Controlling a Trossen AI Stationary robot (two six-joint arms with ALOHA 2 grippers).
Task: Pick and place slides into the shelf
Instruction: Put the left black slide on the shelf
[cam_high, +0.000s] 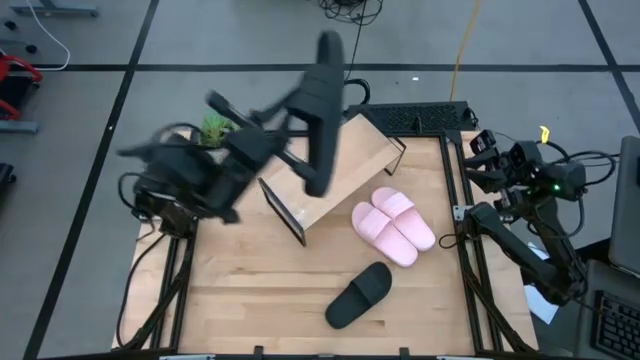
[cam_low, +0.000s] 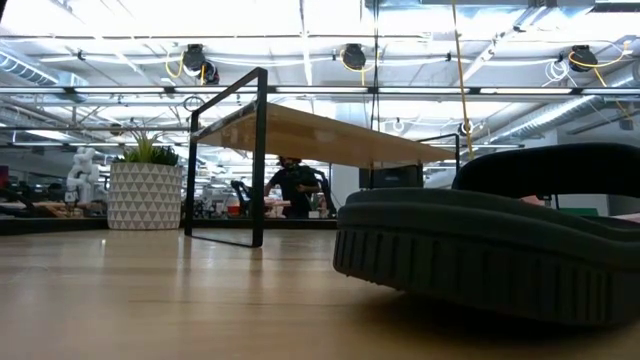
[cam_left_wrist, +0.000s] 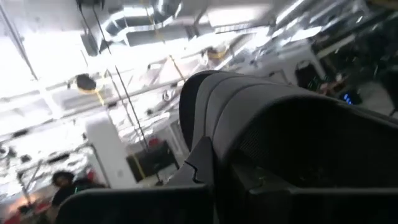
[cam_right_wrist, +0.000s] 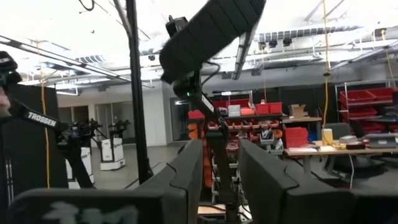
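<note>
**Black slide being carried aloft by left claw; shelf placement pending**

One black slide (cam_high: 322, 110) is being held high above the table (cam_high: 250, 300) by the left claw (cam_high: 262, 135), which is clamped shut on it near the middle. In the high view the sandal is being shown hanging over the shelf (cam_high: 335, 170), long axis running roughly from the far edge toward the near edge. In the right wrist view the same slide (cam_right_wrist: 208, 34) is being seen tilted, raised well clear of everything below.

The second black slide (cam_high: 360, 295) is lying on the table near the front edge, well apart from the shelf. The pale pink pair (cam_high: 393, 226) is lying side by side, touching each other, just beside the shelf's right end. No slide is being seen on the shelf board yet, so the task is judged to be at an early stage.

The right claw (cam_high: 478, 150) is being kept at the table's right edge, its fingers (cam_right_wrist: 189, 171) partly apart and nothing being held between them.

For the step in hand, it is judged that the slide should be levelled before it is lowered, since it is being carried at a slant. The descent should be aimed at the middle of the board, clear of the dark-edged end panels, with room being left for three more. Release is best delayed until the sole is resting flat; a drop from height could bounce the foam off the board.
</note>
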